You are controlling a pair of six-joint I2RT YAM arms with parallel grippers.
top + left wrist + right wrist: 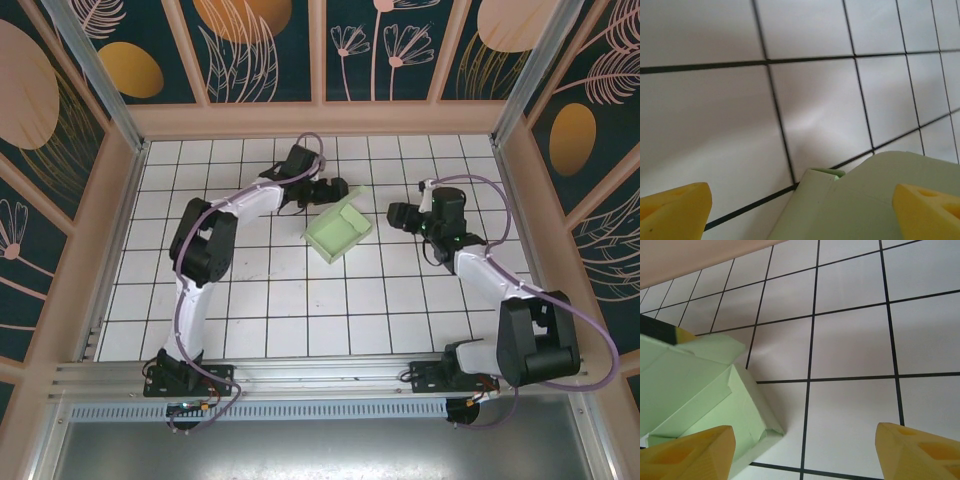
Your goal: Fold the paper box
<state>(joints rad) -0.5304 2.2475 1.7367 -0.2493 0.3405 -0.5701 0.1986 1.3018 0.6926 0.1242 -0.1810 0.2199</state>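
Paper box (pixel 338 234) on white gridded table (pixel 260 300)

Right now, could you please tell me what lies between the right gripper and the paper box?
Just bare white gridded table: the top external view shows a short empty gap between the right gripper and the paper box.

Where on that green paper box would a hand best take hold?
Probably one thin raised wall of the paper box, pinched with one finger inside and one outside. The open right hand sits just beside it, so coming from the right looks easiest; the flat floor offers nothing to pinch.
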